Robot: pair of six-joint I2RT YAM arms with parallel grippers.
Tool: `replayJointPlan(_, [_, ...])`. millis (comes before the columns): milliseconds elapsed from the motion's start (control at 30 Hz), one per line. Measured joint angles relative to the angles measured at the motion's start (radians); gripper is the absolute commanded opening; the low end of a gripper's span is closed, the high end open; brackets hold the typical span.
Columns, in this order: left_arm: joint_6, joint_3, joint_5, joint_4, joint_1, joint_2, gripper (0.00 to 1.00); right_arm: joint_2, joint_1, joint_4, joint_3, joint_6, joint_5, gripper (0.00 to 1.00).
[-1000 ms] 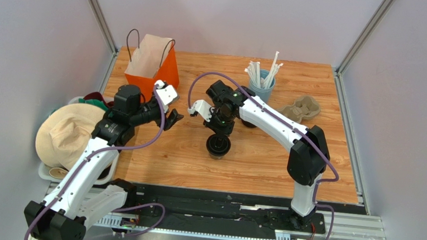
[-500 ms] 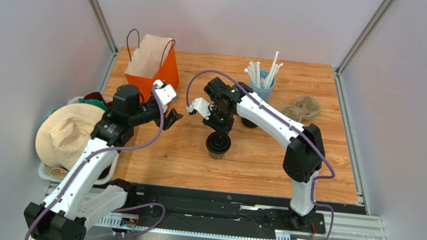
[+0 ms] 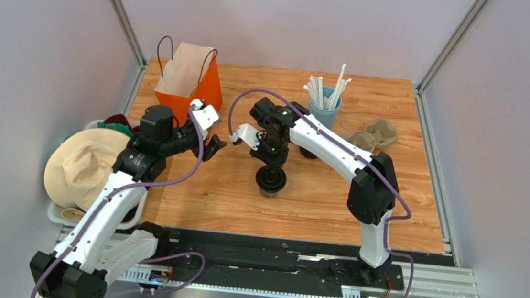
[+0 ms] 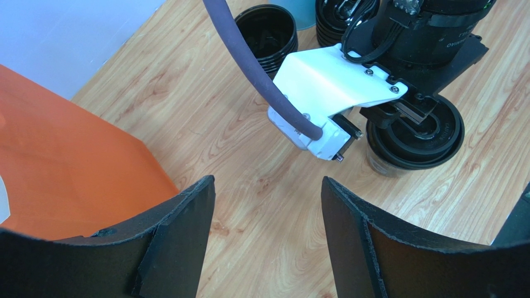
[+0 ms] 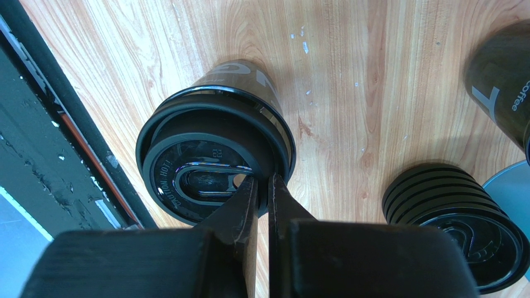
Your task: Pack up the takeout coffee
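Right claw (image 5: 261,183): I am clenching it, grasping nothing, and resting its tips on the black lid (image 5: 199,180), I judge to press the lid home.
Takeout coffee (image 5: 239,74): it is standing upright in the middle of the bench (image 3: 214,188), lidded, directly under that claw.
Left claw (image 4: 267,186): I am holding it released and empty just beside the orange bag (image 4: 68,161), probably ready to steady the bag for packing.

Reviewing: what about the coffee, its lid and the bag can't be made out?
Whether the right gripper touches the lid of the takeout coffee: right wrist view looks along the shut jaws; top view, the gripper covers it.
Lid's seating all round: left wrist view, that gripper hides its far rim.
What the orange bag holds: top view, too small; left wrist view, cut by the edge.
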State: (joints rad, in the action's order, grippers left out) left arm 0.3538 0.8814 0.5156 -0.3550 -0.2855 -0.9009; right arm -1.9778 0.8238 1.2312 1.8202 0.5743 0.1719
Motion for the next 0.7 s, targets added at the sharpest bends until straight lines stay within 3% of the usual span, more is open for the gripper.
replayJointPlan(700, [0.0,0.0,0.003,0.0,0.0,0.0,0.72,-0.018,0.007,0.007,0.038,0.005,-0.01,0.07])
